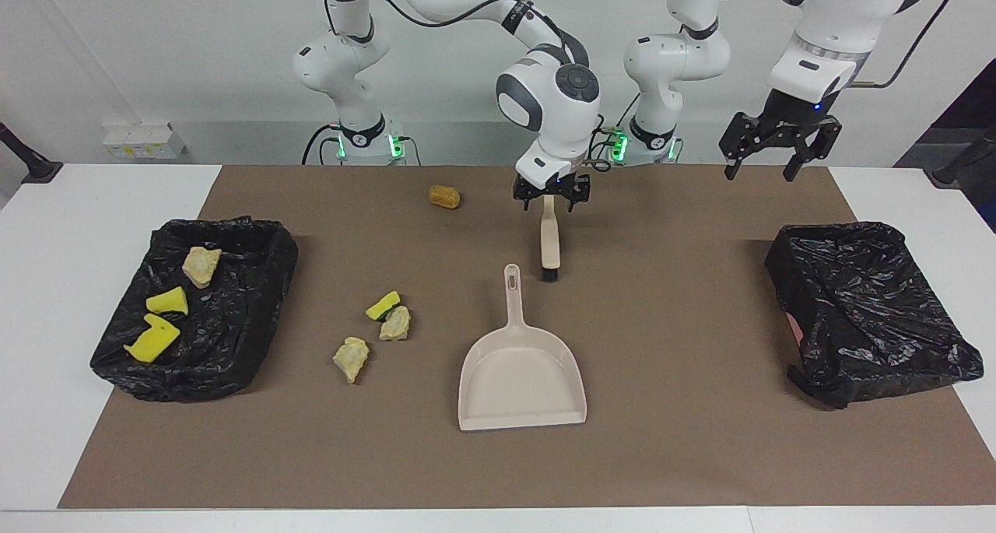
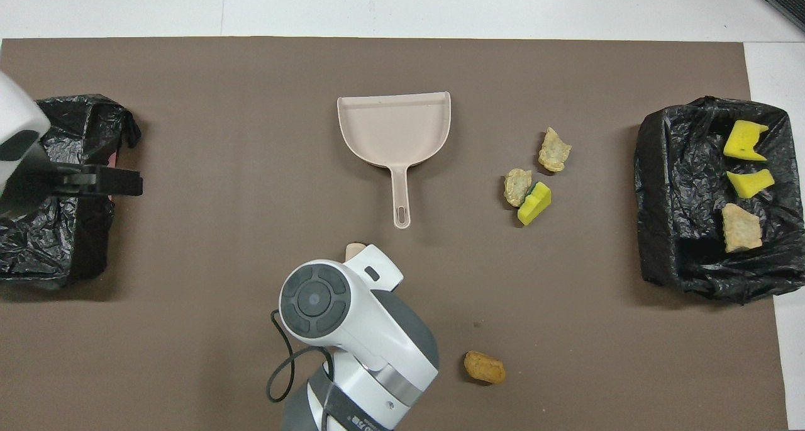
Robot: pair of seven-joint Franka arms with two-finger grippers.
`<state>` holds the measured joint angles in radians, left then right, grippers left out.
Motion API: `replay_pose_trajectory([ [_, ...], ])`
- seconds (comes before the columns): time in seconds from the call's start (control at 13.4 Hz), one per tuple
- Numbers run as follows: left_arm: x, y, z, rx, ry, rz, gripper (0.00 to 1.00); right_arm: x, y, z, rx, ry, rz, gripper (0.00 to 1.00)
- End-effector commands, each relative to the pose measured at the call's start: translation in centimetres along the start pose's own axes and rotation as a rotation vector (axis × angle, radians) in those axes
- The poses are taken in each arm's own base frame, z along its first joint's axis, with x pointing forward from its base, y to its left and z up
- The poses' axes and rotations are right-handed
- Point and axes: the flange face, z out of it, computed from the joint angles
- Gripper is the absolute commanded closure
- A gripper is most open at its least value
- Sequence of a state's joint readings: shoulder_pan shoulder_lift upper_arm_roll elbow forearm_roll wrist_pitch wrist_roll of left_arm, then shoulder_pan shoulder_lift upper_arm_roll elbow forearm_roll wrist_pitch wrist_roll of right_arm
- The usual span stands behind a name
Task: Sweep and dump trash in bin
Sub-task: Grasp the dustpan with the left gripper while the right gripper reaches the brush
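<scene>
While three scraps already lie in the lined bin [image 1: 194,307] at the right arm's end of the tabletop [image 1: 700,440], four remain out in the facing view: a yellow sponge piece [image 1: 383,305] touching a beige chunk [image 1: 395,324], another beige chunk [image 1: 351,358] just beside them, and an orange-brown lump [image 1: 444,197] nearer the robots. The right claw [image 1: 552,198] hangs released over the brush [image 1: 549,241], which lies flat, nearer the robots than the empty dustpan [image 1: 521,377]. The left claw [image 1: 770,148] waits open, aloft above the second bin [image 1: 864,307]. From overhead, the binned pieces [image 2: 742,185] and loose trash [image 2: 534,179] match; sweeping looks under half done.
</scene>
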<state>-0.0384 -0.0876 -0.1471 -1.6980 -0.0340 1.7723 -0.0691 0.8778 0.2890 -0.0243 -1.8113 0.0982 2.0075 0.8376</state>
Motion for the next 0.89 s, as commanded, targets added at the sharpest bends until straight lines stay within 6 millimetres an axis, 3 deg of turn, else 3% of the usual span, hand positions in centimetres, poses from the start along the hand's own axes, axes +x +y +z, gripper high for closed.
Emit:
replay_pose_trajectory([
  [0.0, 5.2, 4.1, 3.3, -0.041, 0.025, 0.012, 0.0, -3.8, 1.5, 3.8, 0.034, -0.016, 0.018, 0.0],
  [0.07, 6.4, 6.7, 4.3, -0.058, 0.028, 0.024, 0.0, -4.2, 1.4, 4.1, 0.04, -0.024, 0.013, 0.0],
  [0.22, 7.6, 9.5, 6.2, -0.077, 0.036, 0.012, 0.0, -4.5, 1.4, 4.0, 0.049, -0.04, 0.024, 0.05],
  [0.3, 7.6, 13.1, 8.4, -0.088, 0.032, 0.022, 0.0, -4.5, 1.3, 3.9, 0.056, -0.057, 0.036, 0.16],
  [0.45, 8.1, 16.9, 12.5, -0.108, 0.032, -0.025, 0.0, -4.6, 1.3, 3.7, 0.042, -0.071, 0.027, 0.2],
  [0.6, 8.2, 20.9, 16.5, -0.135, 0.041, -0.024, 0.0, -4.5, 1.2, 3.6, 0.045, -0.069, 0.02, 0.47],
  [0.67, 7.9, 22.3, 18.1, -0.144, 0.037, -0.015, 0.0, -4.4, 1.2, 3.6, 0.045, -0.069, 0.022, 0.66],
  [0.82, 7.8, 23.8, 20.7, -0.16, 0.039, -0.004, 0.0, -4.3, 0.9, 3.2, 0.051, -0.065, 0.024, 1.0],
])
